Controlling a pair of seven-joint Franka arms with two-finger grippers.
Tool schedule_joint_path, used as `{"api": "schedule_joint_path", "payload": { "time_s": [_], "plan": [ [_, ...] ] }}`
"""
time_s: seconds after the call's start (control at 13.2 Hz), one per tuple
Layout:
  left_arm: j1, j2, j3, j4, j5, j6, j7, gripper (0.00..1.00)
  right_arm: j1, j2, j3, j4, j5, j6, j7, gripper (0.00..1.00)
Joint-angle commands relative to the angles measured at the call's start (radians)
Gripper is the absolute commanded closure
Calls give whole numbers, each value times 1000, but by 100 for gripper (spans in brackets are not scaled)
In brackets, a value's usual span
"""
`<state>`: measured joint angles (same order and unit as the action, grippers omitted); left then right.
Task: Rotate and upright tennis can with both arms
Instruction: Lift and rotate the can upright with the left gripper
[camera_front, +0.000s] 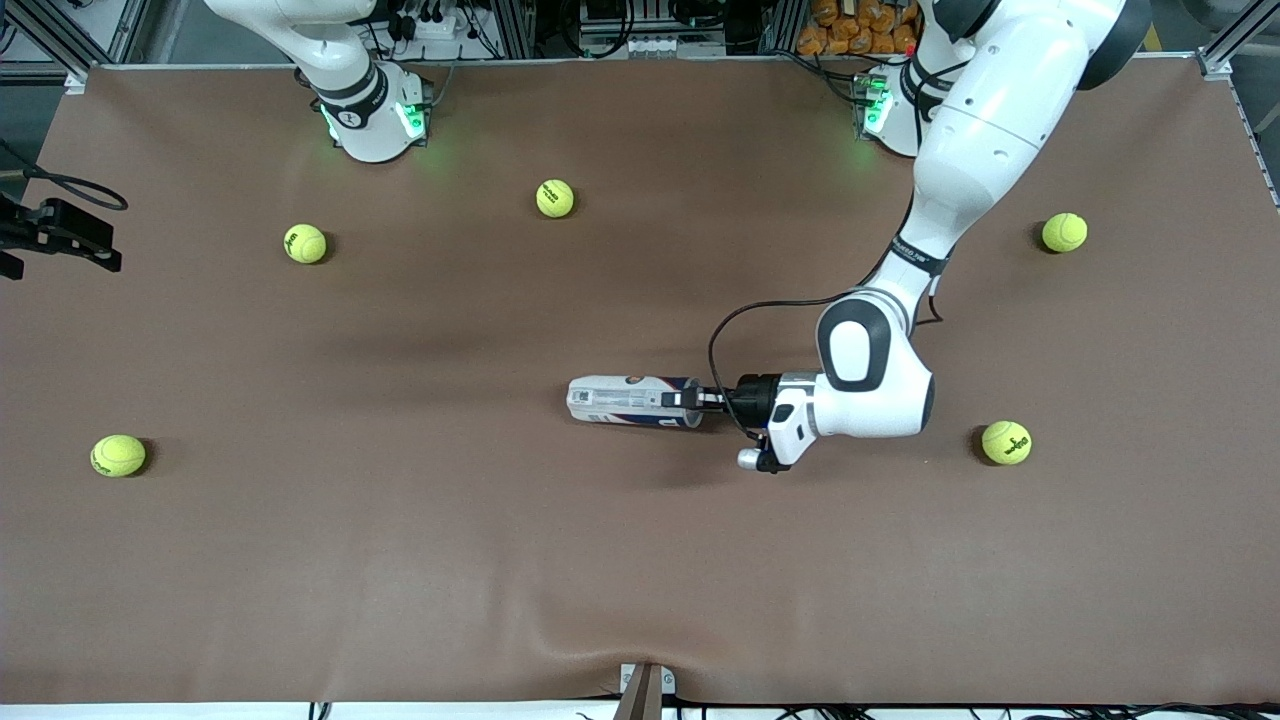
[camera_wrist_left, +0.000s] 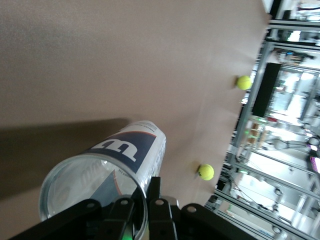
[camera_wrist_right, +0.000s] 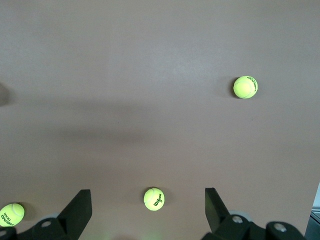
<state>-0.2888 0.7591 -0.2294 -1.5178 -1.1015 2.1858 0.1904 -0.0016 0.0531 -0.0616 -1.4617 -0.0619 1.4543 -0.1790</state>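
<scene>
The tennis can (camera_front: 635, 401), clear plastic with a white and navy label, is held tilted in the air over the middle of the table. Its open end points toward the left arm's end. My left gripper (camera_front: 705, 400) is shut on the rim of that open end, one finger inside and one outside. In the left wrist view the can (camera_wrist_left: 125, 150) runs away from the left gripper (camera_wrist_left: 147, 192), with the white "W" on top. My right gripper (camera_wrist_right: 146, 195) is open and empty, high over the table near the right arm's base (camera_front: 370, 110), and it is at the left edge of the front view.
Several yellow-green tennis balls lie scattered on the brown table: one (camera_front: 555, 198) and one (camera_front: 305, 243) near the right arm's base, one (camera_front: 1006, 442) close to the left arm's elbow, others toward the table's ends. My right gripper (camera_front: 60, 230) sticks in at the right arm's end.
</scene>
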Motion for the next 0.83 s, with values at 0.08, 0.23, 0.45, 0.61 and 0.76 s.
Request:
{"api": "schedule_joint_path", "payload": {
  "time_s": [0.08, 0.23, 0.45, 0.61, 0.76],
  "plan": [
    [-91, -40, 13, 105, 295, 11, -422, 100, -3, 1, 2, 14, -12, -8, -8, 0],
    [-134, -38, 12, 168, 458, 11, -628, 100, -3, 1, 2, 14, -12, -8, -8, 0],
    [-202, -47, 18, 197, 583, 11, -817, 100, -1, 4, 2, 14, -12, -6, -7, 0],
    [-205, -83, 4, 197, 730, 6, -952, 100, -8, 11, 2, 14, -15, 12, -7, 0],
    [-231, -109, 7, 197, 823, -20, -1060, 100, -8, 21, 2, 12, -9, 76, -7, 0]
  ]
}}
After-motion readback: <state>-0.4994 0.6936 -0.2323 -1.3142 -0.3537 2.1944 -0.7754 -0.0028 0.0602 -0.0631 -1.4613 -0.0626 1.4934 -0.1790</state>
